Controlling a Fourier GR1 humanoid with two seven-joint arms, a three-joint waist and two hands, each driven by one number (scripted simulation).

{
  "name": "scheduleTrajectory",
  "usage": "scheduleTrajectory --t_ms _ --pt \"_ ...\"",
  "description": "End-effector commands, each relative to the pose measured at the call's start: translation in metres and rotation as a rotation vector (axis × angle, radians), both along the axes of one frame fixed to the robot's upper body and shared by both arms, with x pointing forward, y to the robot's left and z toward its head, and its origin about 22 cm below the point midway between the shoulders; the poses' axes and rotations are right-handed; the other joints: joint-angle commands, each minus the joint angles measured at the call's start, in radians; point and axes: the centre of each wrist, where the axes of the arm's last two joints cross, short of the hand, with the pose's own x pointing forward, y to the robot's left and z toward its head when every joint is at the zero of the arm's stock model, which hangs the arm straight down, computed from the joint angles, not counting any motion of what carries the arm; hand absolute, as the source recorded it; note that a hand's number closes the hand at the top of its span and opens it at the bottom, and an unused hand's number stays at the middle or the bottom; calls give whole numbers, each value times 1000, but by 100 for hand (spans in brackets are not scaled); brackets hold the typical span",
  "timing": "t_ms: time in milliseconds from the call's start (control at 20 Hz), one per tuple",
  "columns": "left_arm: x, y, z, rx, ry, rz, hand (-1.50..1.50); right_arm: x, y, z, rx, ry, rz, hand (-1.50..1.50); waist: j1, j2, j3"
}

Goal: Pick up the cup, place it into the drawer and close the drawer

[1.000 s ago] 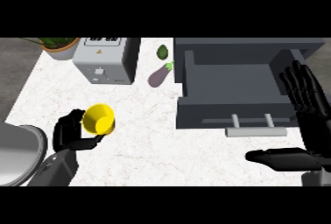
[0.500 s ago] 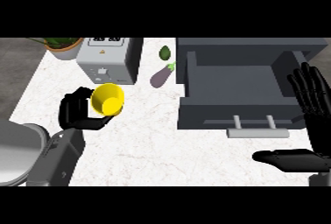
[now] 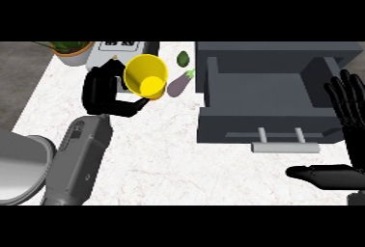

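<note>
Holding the yellow cup (image 3: 146, 76) in the left hand (image 3: 107, 91), fingers curling round it, above the bench (image 3: 164, 154), just beside the eggplant (image 3: 179, 83) and left of the open drawer (image 3: 264, 96). Resting the right hand (image 3: 349, 103) at the right edge, fingers straight and spread.

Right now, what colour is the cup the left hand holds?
Yellow. The cup shows best in the head view, in the left hand.

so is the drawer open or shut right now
Open: the drawer is pulled out, its grey inside showing bare; the cup is in the left hand, not inside.
</note>
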Motion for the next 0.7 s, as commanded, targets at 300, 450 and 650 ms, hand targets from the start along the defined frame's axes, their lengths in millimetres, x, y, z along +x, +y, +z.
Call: scheduleTrajectory --t_ms 300,450,650 --pt "28 -99 127 113 -33 -50 150 -3 4 -14 7 -1 25 -150 -22 6 0" --pt "18 -118 137 146 -3 -64 150 0 -7 17 6 1 -17 -150 -16 3 -1" --pt "31 -148 145 183 13 -26 150 6 -3 -6 5 -22 7 -150 -29 10 0"
